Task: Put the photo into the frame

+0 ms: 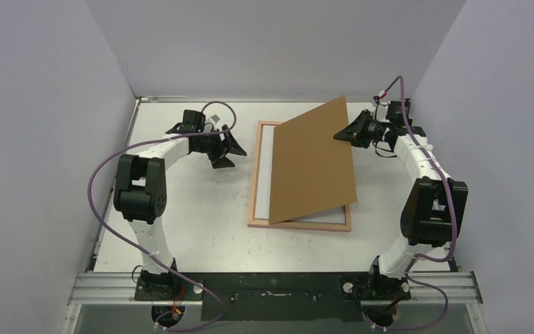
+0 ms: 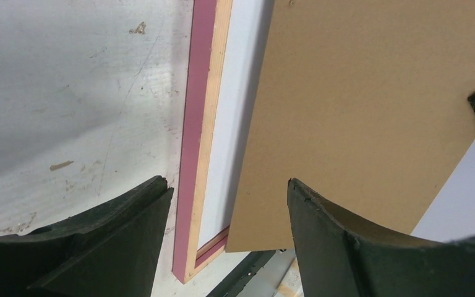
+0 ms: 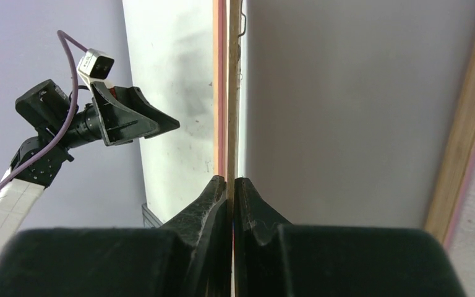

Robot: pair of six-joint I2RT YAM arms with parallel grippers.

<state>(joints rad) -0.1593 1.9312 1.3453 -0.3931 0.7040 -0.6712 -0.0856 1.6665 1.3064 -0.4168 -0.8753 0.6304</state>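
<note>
Closing up: the right end effector [image 3: 231,184] pinches the brown backing board [image 1: 316,163] tilted over the back-up frame [image 1: 299,226], where a white sheet, probably the photo [image 1: 265,167] face down, lies; the left end effector [image 1: 231,154] gapes alongside; next, lower the board squarely in

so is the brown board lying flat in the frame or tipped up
Tipped up: the right pincer holds the brown board by its raised right edge, while its near corner sits low at the frame.

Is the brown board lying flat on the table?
No, the brown board slants upward, its right edge pinched by the right end effector and its near edge down at the frame.
</note>
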